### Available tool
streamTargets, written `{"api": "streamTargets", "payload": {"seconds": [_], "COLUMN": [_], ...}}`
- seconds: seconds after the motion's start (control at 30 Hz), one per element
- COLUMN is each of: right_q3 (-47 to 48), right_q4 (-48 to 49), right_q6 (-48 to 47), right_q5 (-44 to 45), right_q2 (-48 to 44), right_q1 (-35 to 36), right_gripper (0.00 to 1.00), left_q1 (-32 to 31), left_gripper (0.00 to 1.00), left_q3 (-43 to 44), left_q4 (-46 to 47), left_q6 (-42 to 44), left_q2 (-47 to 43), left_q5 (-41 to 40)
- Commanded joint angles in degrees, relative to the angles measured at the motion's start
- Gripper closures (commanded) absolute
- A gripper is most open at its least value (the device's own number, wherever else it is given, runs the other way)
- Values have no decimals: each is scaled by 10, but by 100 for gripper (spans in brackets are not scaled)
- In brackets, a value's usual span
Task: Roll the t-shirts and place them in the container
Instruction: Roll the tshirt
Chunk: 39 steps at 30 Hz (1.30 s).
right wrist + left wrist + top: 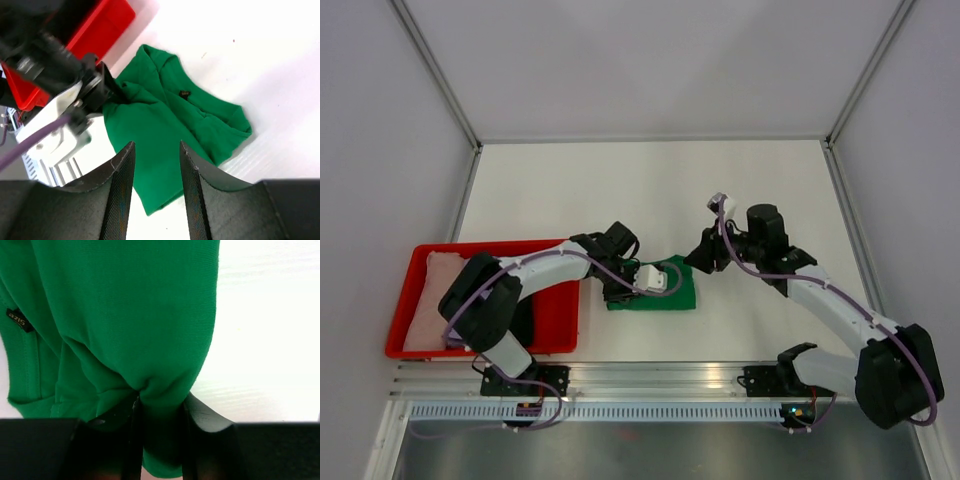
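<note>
My left gripper (159,412) pinches a bunched fold of the green t-shirt (682,295). From above my left arm (560,262) hides that end of it, and I cannot make out the sleeves. My right gripper (156,160) hangs spread and empty just beside the opposite end. The shirt lies folded on the table (650,190), long axis running from one gripper toward the other, its collar label (185,93) facing up.

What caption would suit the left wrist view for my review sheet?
Left gripper pinching a bunched fold of the green t-shirt, white table behind.
</note>
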Motion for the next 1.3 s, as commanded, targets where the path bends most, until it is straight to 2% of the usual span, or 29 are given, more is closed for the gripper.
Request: {"api": "streamTargets", "payload": {"seconds": [0.0, 0.07, 0.13, 0.2, 0.27, 0.3, 0.33, 0.37, 0.43, 0.47, 0.57, 0.73, 0.87, 0.97, 1.07, 1.13, 1.27], "right_q3": [-32, -54, -68, -79, -70, -63, -57, -46, -43, -43, -40, -39, -47, -64, -62, -63, -72], "right_q4": [21, 21, 28, 25, -3, -51, -71, -87, -76, -67, -55, -95, -86, -61, -120, -161, -165], "right_q6": [-67, -109, -157, -196, -279, -311, -369, -385, -399, -405, -444, -530, -528, -471, -472, -489, -548], "right_q5": [-24, -60, -51, -56, -52, -20, 10, 60, 88, 91, 101, 109, 142, 165, 170, 161, 155], "right_q2": [-48, -88, -123, -132, -117, -106, -87, -79, -71, -70, -59, -19, -49, -138, -200, -216, -200], "right_q1": [-7, -7, -6, -5, 13, 30, 75, 101, 151, 156, 167, 188, 204, 206, 206, 207, 212], "right_gripper": [53, 54, 55, 55, 52, 51, 48, 44, 40, 36, 32, 30, 30, 28, 28, 27, 27], "left_q1": [35, 61, 73, 78, 81, 82, 84, 89, 91, 96, 99, 101, 107, 111, 113, 115, 122], "left_gripper": [73, 71, 69, 69, 68, 68, 68, 68, 67, 67, 67, 67, 67, 67, 67, 67, 67], "left_q3": [47, 90, 115, 131, 134, 135, 137, 144, 152, 158, 159, 163, 171, 170, 168, 166, 160], "left_q4": [-110, -154, -202, -217, -226, -228, -235, -240, -254, -262, -264, -265, -266, -267, -269, -269, -271], "left_q6": [-3, 15, 25, 31, 44, 47, 52, 56, 68, 73, 88, 95, 93, 95, 97, 96, 96], "left_q2": [27, 45, 72, 85, 89, 90, 95, 98, 110, 111, 112, 119, 126, 128, 126, 126, 126], "left_q5": [93, 152, 186, 192, 195, 196, 200, 201, 202, 200, 199, 196, 197, 196, 198, 201, 205]}}
